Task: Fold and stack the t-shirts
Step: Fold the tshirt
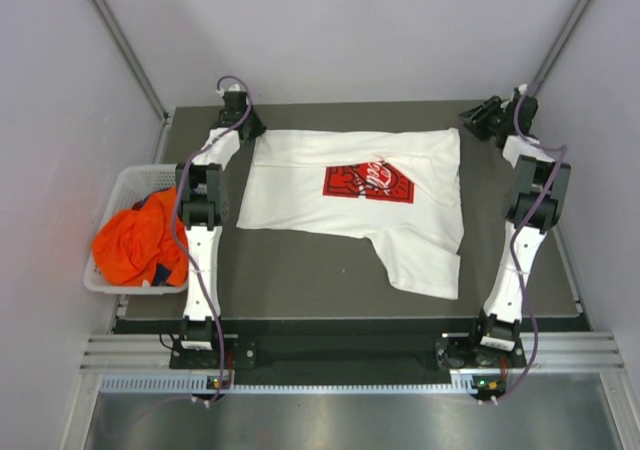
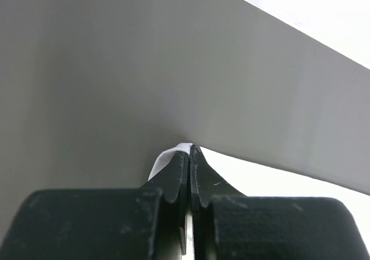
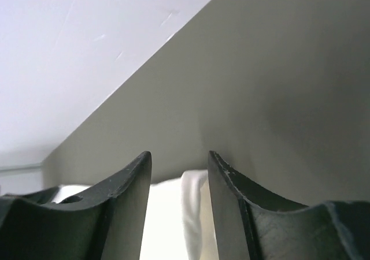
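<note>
You have the white t-shirt (image 1: 400,240) spread front up across the middle of the dark matte surface (image 1: 300,270), its soft cloth rumpled and one part trailing toward the surface's near edge. Its red rectangular chest print (image 1: 367,182) carries white script too small to read. At the surface's far left, your left gripper (image 2: 189,156) is clamped on a fold of that cloth. At its far right, your right gripper (image 3: 179,162) stands with jaws apart. Off the surface's left edge, a white lattice basket (image 1: 125,180) holds the crumpled orange t-shirt (image 1: 135,245).
</note>
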